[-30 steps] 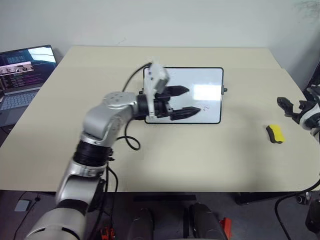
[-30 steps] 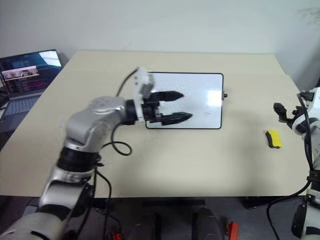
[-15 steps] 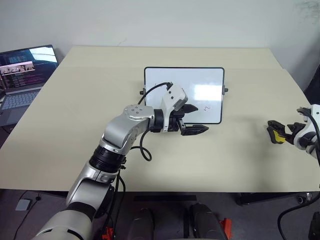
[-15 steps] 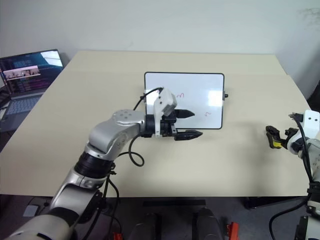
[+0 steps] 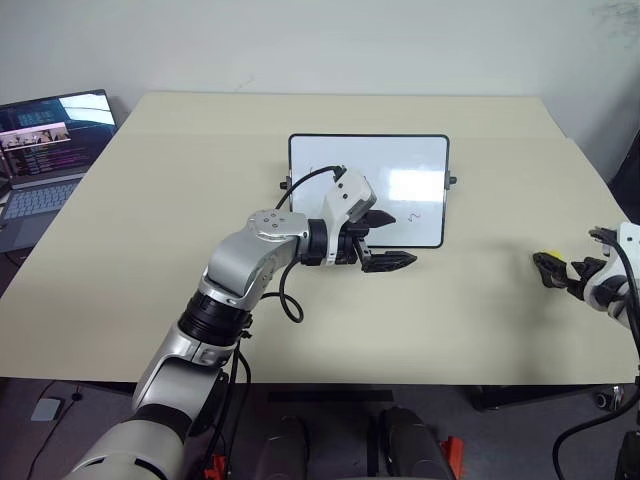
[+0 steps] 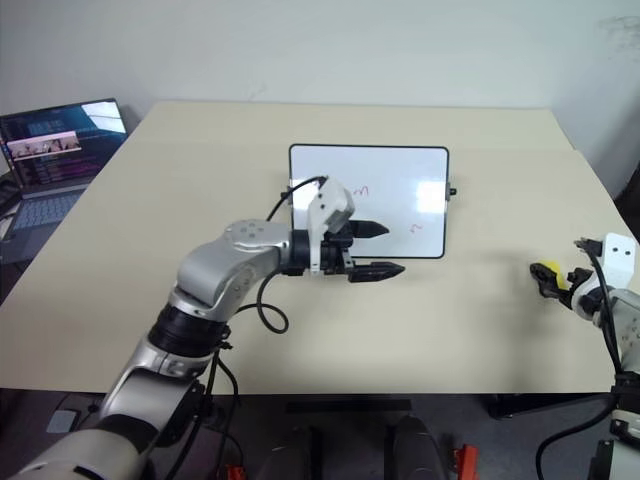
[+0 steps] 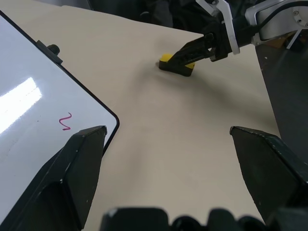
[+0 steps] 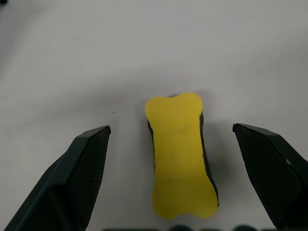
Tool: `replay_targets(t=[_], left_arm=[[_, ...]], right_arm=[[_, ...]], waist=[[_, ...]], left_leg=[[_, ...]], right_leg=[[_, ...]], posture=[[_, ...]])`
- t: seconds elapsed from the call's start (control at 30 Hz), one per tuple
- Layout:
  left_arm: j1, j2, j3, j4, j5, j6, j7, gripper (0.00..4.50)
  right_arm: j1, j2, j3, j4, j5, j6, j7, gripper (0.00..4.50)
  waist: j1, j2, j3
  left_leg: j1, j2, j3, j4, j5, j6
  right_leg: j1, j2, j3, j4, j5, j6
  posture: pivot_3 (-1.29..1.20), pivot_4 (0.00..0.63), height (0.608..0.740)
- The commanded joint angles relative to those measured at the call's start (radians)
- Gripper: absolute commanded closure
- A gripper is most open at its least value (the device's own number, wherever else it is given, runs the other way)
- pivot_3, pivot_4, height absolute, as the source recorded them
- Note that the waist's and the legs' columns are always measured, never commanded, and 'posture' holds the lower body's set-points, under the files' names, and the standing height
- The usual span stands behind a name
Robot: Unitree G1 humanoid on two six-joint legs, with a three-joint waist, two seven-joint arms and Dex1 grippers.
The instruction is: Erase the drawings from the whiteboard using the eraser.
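The whiteboard (image 5: 400, 165) lies flat at the middle back of the table, with small red drawings (image 6: 362, 190) on it; one red squiggle (image 7: 65, 121) sits near its corner. My left gripper (image 5: 392, 238) hovers open over the board's near edge, pointing right, with nothing between its fingers. The eraser (image 8: 182, 154), a yellow block with a black underside, lies on the table at the far right. My right gripper (image 8: 171, 127) is open and low over it, one finger on each side, not touching. The left wrist view shows the eraser (image 7: 177, 65) under the right gripper's fingers (image 7: 202, 48).
An open laptop (image 5: 50, 150) stands off the table's left edge. A black cable (image 5: 285, 300) loops from my left forearm. The eraser lies close to the table's right edge (image 5: 615, 200).
My left arm dropped from over the board's middle to its near edge, then held still. My right gripper came down and toward the near side until it straddles the eraser.
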Motion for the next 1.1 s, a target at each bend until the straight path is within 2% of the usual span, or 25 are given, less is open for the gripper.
replay_targets(t=[0.03,0.07,0.13,0.4,0.43,0.7,0.87,1.1], left_arm=[[-0.011,0.003,0.018,-0.040,0.004,-0.004,-0.005,0.00],[-0.011,0.003,0.019,-0.040,0.003,-0.004,-0.006,0.00],[-0.010,0.005,0.020,-0.039,0.005,-0.003,-0.005,0.00],[-0.006,0.008,0.021,-0.039,0.009,-0.003,-0.001,0.00],[-0.008,0.008,0.022,-0.037,0.009,-0.004,-0.001,0.00],[-0.011,0.013,0.034,-0.028,0.014,-0.009,0.006,0.00],[-0.015,0.046,0.086,-0.005,0.023,-0.025,0.021,0.00],[0.026,0.194,0.216,0.014,0.050,-0.053,0.041,0.00]], right_arm=[[-0.002,-0.002,-0.026,0.009,-0.017,-0.033,-0.004,0.03],[-0.003,-0.001,-0.026,0.013,-0.021,-0.035,-0.003,0.03],[-0.003,-0.001,-0.023,0.017,-0.029,-0.037,-0.002,0.61],[-0.007,0.009,-0.011,0.038,-0.052,-0.050,-0.010,3.46],[-0.008,0.011,-0.010,0.041,-0.055,-0.052,-0.010,3.57],[-0.024,0.015,-0.013,0.017,-0.060,-0.048,-0.007,3.61],[-0.078,-0.013,-0.008,-0.083,-0.034,-0.015,0.011,3.62],[-0.345,-0.048,0.083,-0.216,0.003,0.058,0.043,3.63]], waist=[[0.000,0.000,0.000],[0.000,0.000,0.000],[0.000,0.000,0.000],[0.000,0.000,0.000],[0.000,0.000,0.000],[0.000,0.000,0.000],[-0.007,0.000,0.000],[-0.024,0.002,0.001]], left_leg=[[0.000,0.000,0.000,0.000,0.000,0.000],[0.000,0.000,0.000,0.000,0.000,0.000],[0.000,0.000,0.000,0.000,0.000,0.000],[0.000,0.000,0.000,0.000,0.000,0.000],[0.000,0.000,0.000,0.000,0.000,0.000],[0.000,0.000,0.000,0.001,0.000,0.000],[0.000,0.000,0.000,0.000,0.000,0.000],[0.001,0.000,0.000,0.000,0.000,0.000]], right_leg=[[0.000,0.000,0.000,0.000,0.000,0.000],[0.000,0.000,0.000,0.000,0.000,0.000],[0.000,0.000,0.000,0.000,0.000,0.000],[0.000,0.000,0.000,0.000,0.000,0.000],[0.000,0.000,0.000,0.000,0.000,0.000],[0.000,0.000,0.000,0.000,0.000,0.000],[0.000,0.000,0.000,0.000,0.000,0.000],[0.000,0.000,0.000,0.001,0.000,0.000]], posture=[[0.00,0.150,0.740],[0.00,0.150,0.740],[0.00,0.150,0.740],[0.00,0.150,0.740],[0.00,0.150,0.740],[0.00,0.150,0.740],[0.00,0.150,0.740],[0.00,0.150,0.740]])
